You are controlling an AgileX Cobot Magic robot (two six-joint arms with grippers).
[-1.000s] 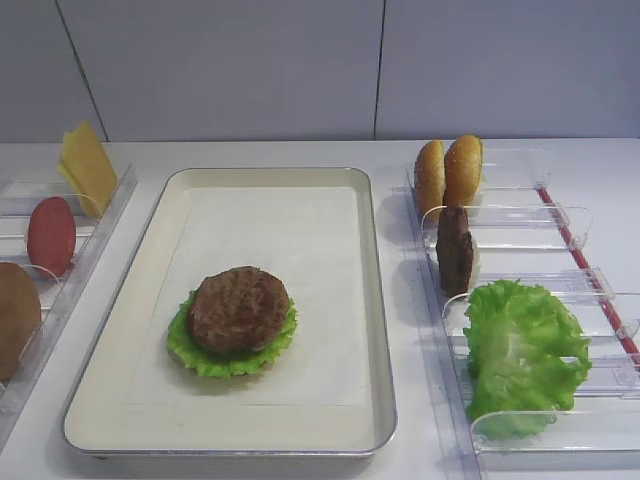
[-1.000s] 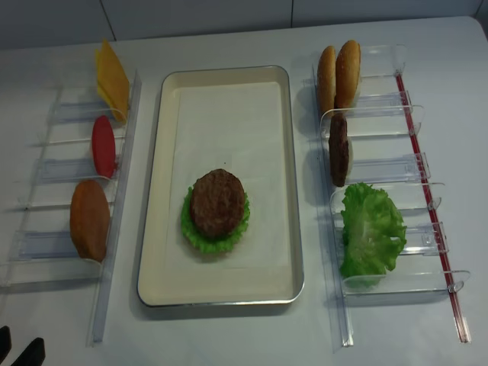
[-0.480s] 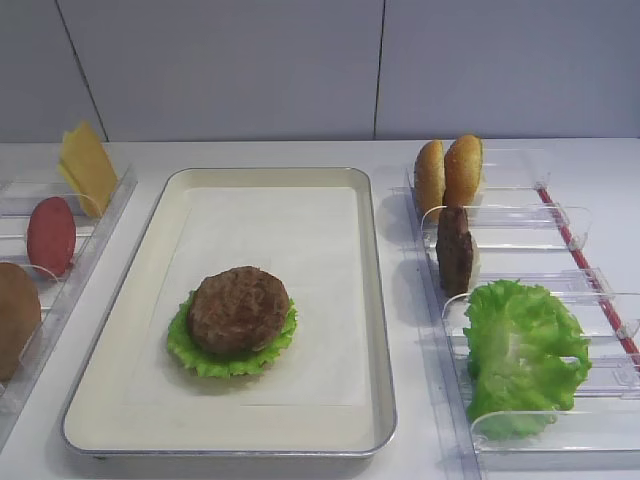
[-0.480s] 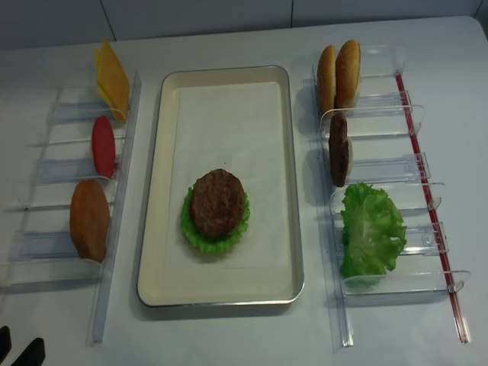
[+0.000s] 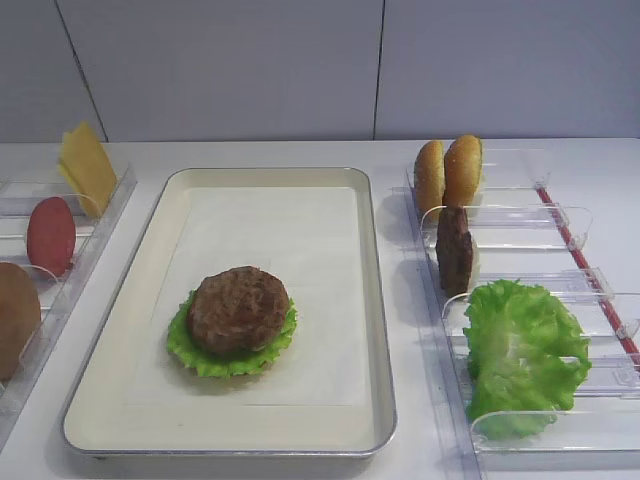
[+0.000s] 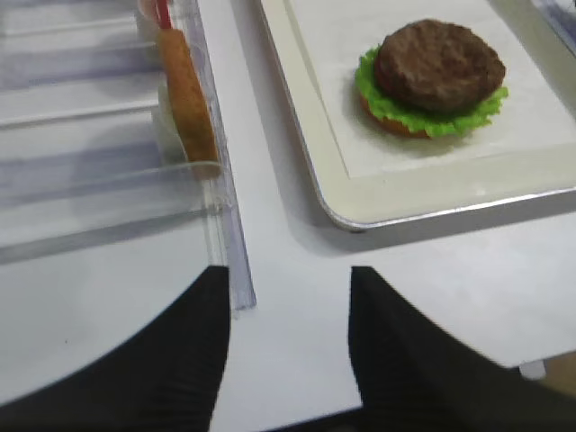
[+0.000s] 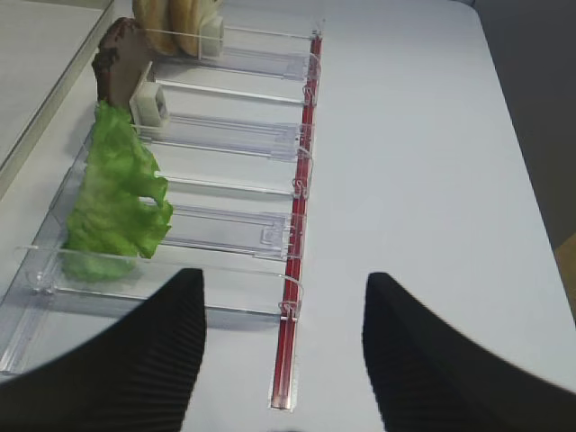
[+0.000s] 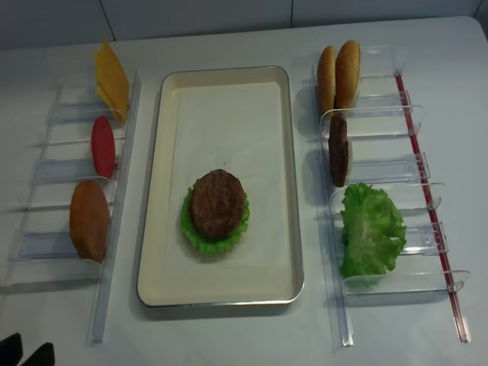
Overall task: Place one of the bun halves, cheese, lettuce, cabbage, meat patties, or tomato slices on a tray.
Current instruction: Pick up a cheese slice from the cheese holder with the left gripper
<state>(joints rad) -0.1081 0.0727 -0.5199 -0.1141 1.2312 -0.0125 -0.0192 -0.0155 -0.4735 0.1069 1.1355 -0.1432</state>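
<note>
On the cream tray [image 5: 379, 300] a meat patty [image 5: 238, 309] lies on a lettuce leaf [image 5: 205, 360]. The left rack holds the cheese [image 5: 88, 165], a tomato slice [image 5: 51, 235] and a bun half [image 5: 15, 315], all on edge. In the right rack stand two bun halves [image 5: 450, 172], another patty [image 5: 455, 250] and lettuce [image 5: 522, 355]. No cabbage is in view. My left gripper [image 6: 286, 274] hangs open and empty over the table in front of the left rack's near end. My right gripper [image 7: 283, 279] is open and empty near the right rack's front end.
Both clear plastic racks [image 8: 46, 252] [image 8: 396, 168] flank the tray with upright dividers. A red strip [image 7: 292, 297] runs along the right rack's outer edge. The tray's far half [image 8: 225, 114] shows only bare paper liner. The left gripper's tips [image 8: 23, 354] show at the overhead view's bottom left corner.
The left gripper's tips have slid slightly lower at the overhead view's bottom left corner. Nothing else has moved.
</note>
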